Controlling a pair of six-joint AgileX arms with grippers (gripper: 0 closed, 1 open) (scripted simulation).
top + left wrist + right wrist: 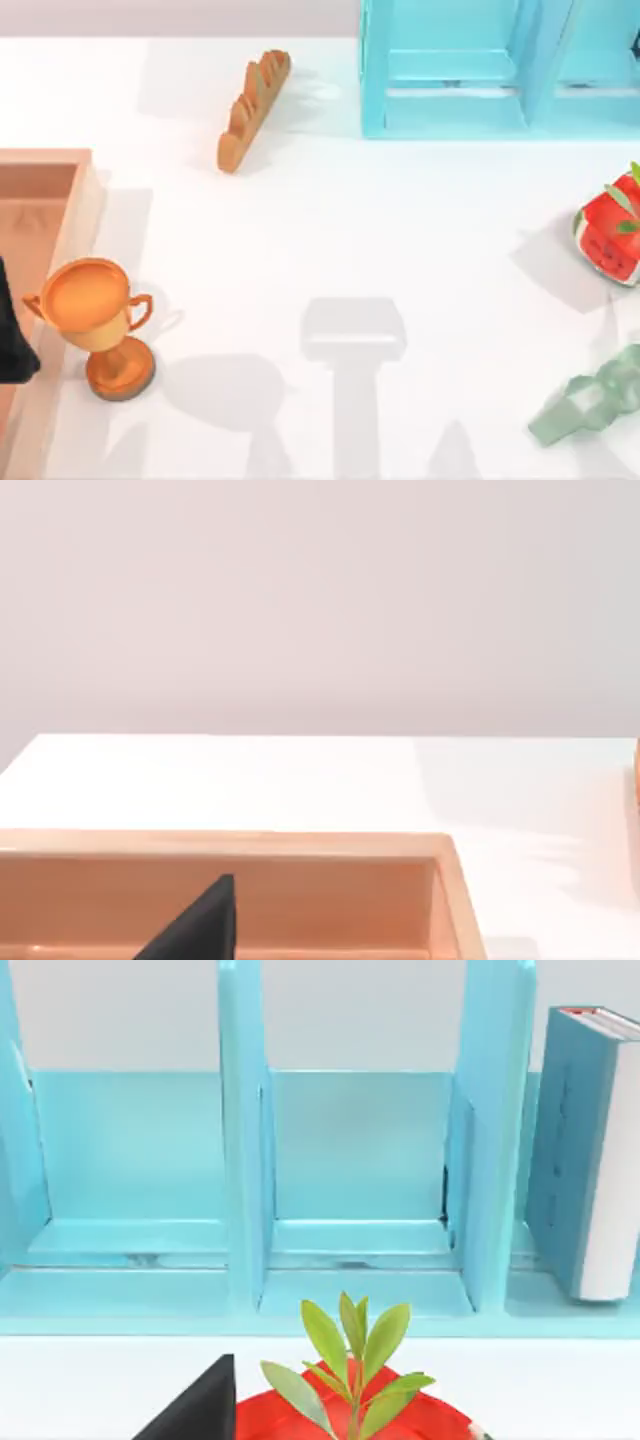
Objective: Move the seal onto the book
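1. The right claw shows a dark part just above the red watermelon-like cube; I cannot tell whether it is spread or pressed together.
2. Beyond the cube is the light-blue shelf cabinet, at the top view's upper right. The book stands upright in one of its bays, well apart from the claw.
3. The left claw, its state likewise unclear, hangs over the wooden tray at the worktop's left edge, beside a trophy.

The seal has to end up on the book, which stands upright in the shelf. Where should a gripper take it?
Probably take the book near its front edge, pinched across its thickness, coming in through the open front of the shelf. It stands upright with its white page edges facing outward.
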